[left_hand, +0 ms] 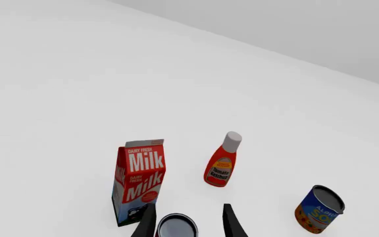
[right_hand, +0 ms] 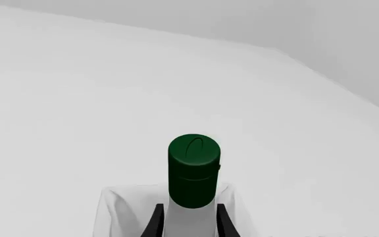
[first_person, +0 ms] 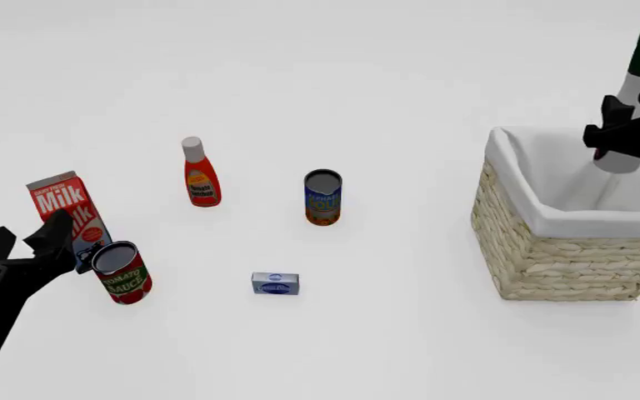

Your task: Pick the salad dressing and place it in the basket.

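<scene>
Right tool [first_person: 632, 125] clamps the salad dressing [first_person: 635, 92] upright over the basket [first_person: 520, 242]; left tool [first_person: 47, 250] gapes empty.

everything around me is lit bright and even, with no single lamp direction i can pick out. the white table [first_person: 409, 83] shows no glare and almost no cast shadows; cans and cartons stand on it without dark patches beneath. the only shading i see is a soft grey inside the basket [first_person: 553, 242] lining and a faint darkening of the far backdrop in my wrist views. all three pictures are sharp from near to far, without blur or bent edges. my dark fingers [right_hand: 155, 223] read as flat black with little surface detail.
</scene>
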Available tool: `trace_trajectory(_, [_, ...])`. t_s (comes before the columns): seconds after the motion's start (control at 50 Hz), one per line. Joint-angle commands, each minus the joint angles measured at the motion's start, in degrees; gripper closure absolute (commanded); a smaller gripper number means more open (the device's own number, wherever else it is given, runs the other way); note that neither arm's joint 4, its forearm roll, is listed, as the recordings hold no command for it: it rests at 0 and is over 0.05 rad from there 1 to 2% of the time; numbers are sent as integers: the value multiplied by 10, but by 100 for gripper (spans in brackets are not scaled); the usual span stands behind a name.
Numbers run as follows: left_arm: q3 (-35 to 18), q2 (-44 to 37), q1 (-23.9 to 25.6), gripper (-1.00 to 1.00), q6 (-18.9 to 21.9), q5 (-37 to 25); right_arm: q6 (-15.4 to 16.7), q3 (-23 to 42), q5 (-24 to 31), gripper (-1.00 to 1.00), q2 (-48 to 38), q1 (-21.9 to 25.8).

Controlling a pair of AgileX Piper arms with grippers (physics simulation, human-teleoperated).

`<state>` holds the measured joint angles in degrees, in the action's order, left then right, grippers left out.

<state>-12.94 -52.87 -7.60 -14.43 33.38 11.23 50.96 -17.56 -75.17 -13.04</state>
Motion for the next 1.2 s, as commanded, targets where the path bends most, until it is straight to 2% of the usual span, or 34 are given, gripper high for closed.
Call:
trace_trajectory(0.02, [-5, 0, -3, -100, -30, -9, -13, -7, 4, 100, 0, -1])
trace_trajectory(0.5, [0, -17, -4, -100, -30, 10, -32, -28, -8, 100, -20, -10])
trace_trajectory(1.2, [3, -17, -5, -100, -31, 11, -38, -37, -7, 100, -36, -12])
